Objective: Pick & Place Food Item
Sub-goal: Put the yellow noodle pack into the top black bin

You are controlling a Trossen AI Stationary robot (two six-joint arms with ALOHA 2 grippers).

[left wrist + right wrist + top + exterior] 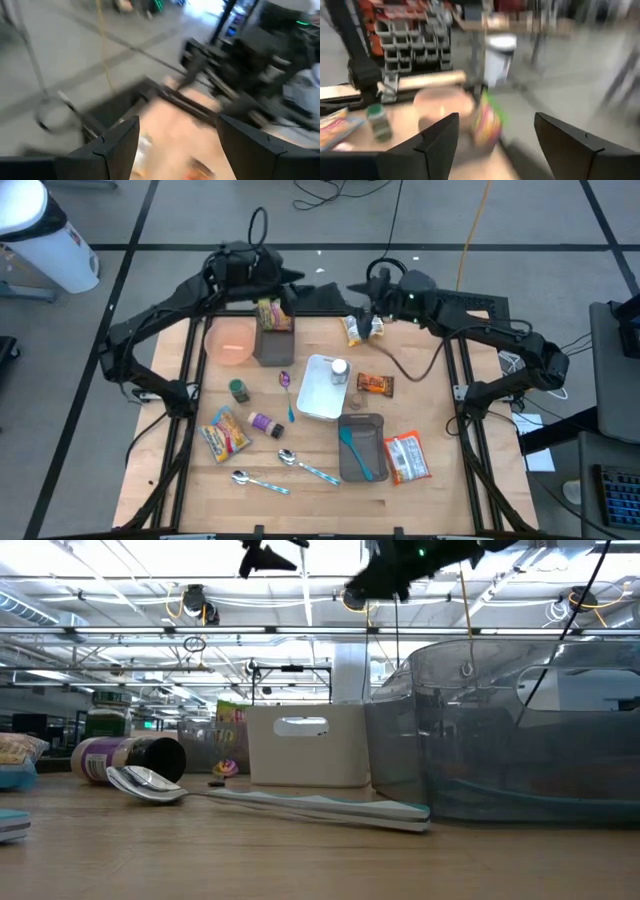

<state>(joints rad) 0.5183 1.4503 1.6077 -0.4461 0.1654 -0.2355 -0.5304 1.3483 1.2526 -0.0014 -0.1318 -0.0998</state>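
Several food items lie on the wooden table point(180, 480): a colourful snack bag point(272, 314) standing in a grey bin point(272, 345), a yellow packet point(362, 328) at the far edge, a brown bar point(375, 384), a red-and-white packet point(407, 458) and a colourful packet point(225, 432). My left gripper point(298, 284) is open and empty, raised over the far edge just beyond the bin. My right gripper point(357, 292) is open and empty, raised just beyond the yellow packet. The right wrist view shows the snack bag point(487, 120) ahead between its fingers.
A pink bowl point(232, 340) stands left of the bin. A white tray point(318, 395) holds a small white bottle point(340, 370). A grey container point(362, 445) holds a teal spatula. A green jar point(239, 389), a purple jar point(265, 423) and spoons point(300, 465) lie nearer.
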